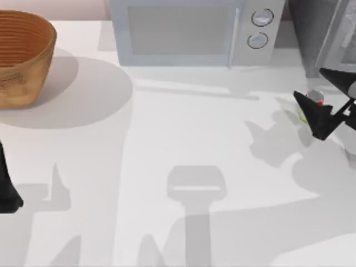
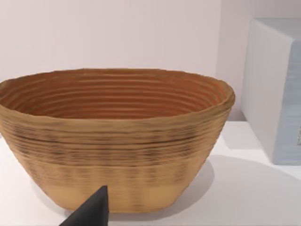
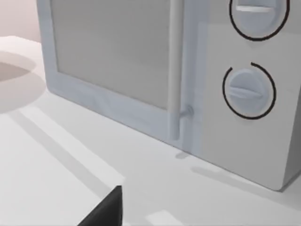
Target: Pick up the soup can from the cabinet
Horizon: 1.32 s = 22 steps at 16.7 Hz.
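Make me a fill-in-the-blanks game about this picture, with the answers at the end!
1. The microwave has ___ round dials.
2. The woven basket sits at the table's back ___ corner in the top view.
3. The soup can sits beside the ___ gripper.
4. The microwave's door is ___.

Answers: two; left; right; closed

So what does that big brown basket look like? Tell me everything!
The basket is a woven oval bowl, tan outside and warmer orange-brown inside, with ridged rings running round it. It looks like wicker. It stands upright on the white table at the far left, with nothing to see inside, left of the microwave and apart from it. Nothing grips it.
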Each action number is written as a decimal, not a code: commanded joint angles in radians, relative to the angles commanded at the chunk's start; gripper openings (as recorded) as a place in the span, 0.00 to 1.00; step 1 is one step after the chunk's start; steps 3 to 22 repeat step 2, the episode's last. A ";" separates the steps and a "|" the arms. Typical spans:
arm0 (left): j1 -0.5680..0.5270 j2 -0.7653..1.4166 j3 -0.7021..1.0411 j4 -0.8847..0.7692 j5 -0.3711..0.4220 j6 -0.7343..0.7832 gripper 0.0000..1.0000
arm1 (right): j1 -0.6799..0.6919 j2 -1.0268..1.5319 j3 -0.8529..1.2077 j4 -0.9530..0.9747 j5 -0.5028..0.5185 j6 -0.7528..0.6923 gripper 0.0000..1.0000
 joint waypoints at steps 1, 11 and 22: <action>0.000 0.000 0.000 0.000 0.000 0.000 1.00 | 0.000 0.000 0.000 0.000 0.000 0.000 1.00; 0.000 0.000 0.000 0.000 0.000 0.000 1.00 | 0.000 0.000 0.000 0.000 0.000 0.000 1.00; 0.000 0.000 0.000 0.000 0.000 0.000 1.00 | 0.000 0.000 0.000 0.000 0.000 0.000 1.00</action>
